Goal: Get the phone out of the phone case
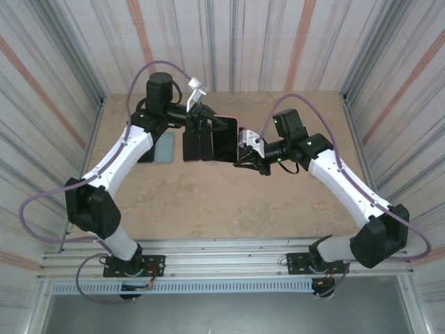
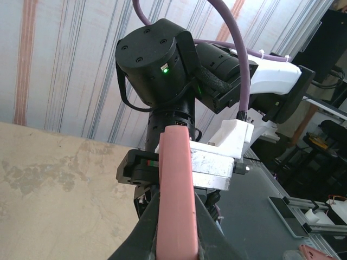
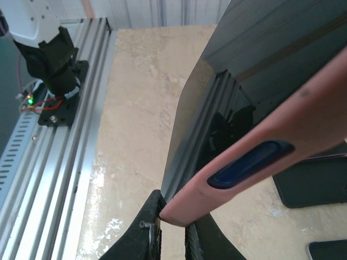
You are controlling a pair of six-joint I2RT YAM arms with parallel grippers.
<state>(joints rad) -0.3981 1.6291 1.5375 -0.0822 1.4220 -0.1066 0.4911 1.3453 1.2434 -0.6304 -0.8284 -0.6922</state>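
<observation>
A phone [image 1: 224,139] in a pink phone case is held in the air above the back middle of the table, its dark screen facing up. My left gripper [image 1: 208,126] is shut on its left end. In the left wrist view the case's pink edge [image 2: 176,179] runs up between the two black fingers of the left gripper [image 2: 177,203]. My right gripper [image 1: 245,158] is shut on the near right corner. The right wrist view has the right gripper [image 3: 173,216] pinching that pink corner, with the case's dark blue side button [image 3: 252,163] and the glossy screen [image 3: 244,81] above it.
On the tan table [image 1: 208,202] below the held phone lie two dark phones [image 1: 198,146], and left of them a pale blue-grey one [image 1: 165,147] and another dark one [image 1: 146,152]. Corrugated walls enclose three sides. An aluminium rail [image 1: 222,254] runs along the near edge.
</observation>
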